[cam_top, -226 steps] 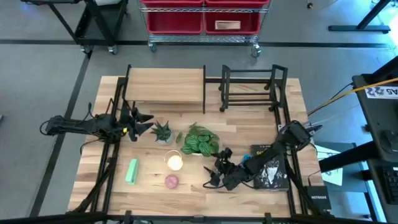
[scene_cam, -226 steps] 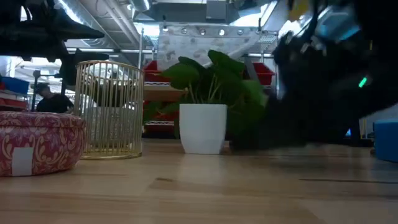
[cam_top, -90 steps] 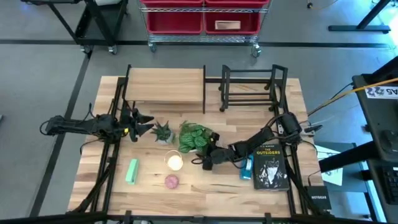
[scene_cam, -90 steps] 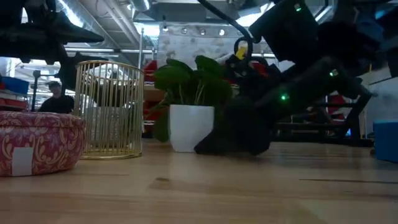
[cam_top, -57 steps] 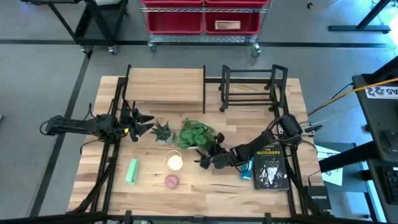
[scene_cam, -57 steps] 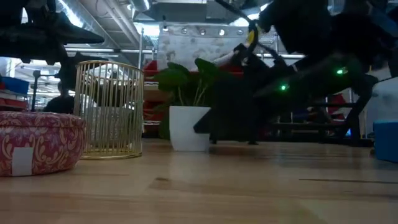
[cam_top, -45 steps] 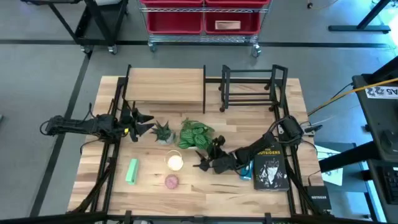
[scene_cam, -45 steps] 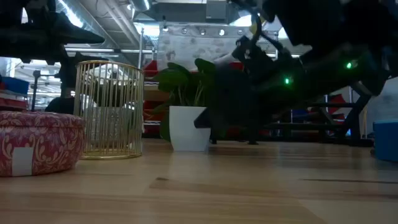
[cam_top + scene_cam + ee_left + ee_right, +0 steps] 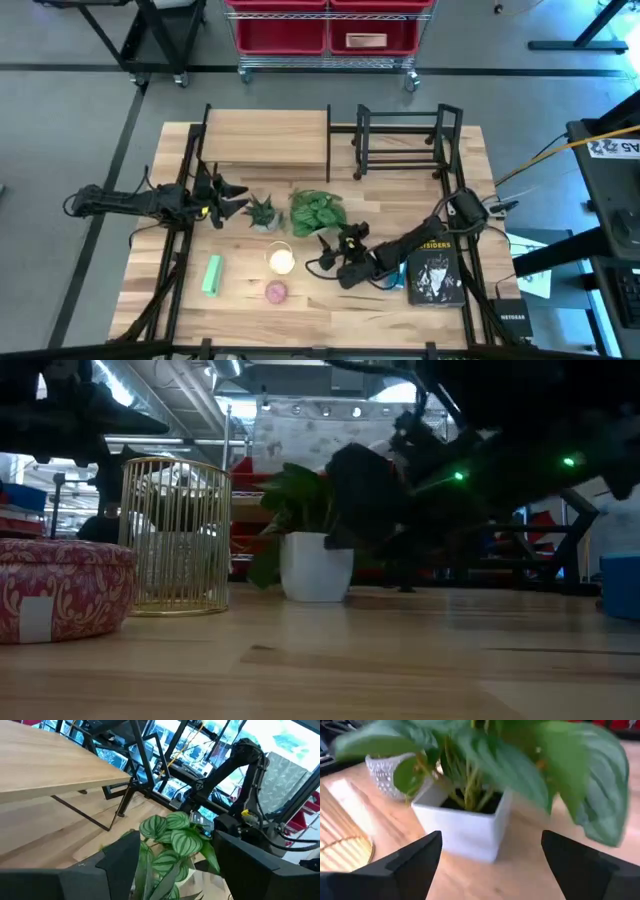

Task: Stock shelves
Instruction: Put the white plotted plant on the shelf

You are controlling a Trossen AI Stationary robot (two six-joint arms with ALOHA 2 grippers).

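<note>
High view: book [image 9: 435, 270] cover reads "THE OUTSIDERS".

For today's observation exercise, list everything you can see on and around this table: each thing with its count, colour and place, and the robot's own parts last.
Wood-topped shelf: one, light wood with black legs, back of table, left of middle.
Book rack: one, black open frame, back of table, right of the shelf.
Leafy plant: one, green in a white square pot, mid-table.
Small spiky plant: one, green, just left of the leafy plant.
Wire basket: one, gold, front of table.
Round tin: one, pink patterned, front, near the basket.
Green block: one, front left.
Book: one, black cover, front right.
Cart with bins: one, red bins, behind the table.
Left gripper: open, beside the spiky plant.
Right gripper: open, facing the leafy plant's pot.
</note>
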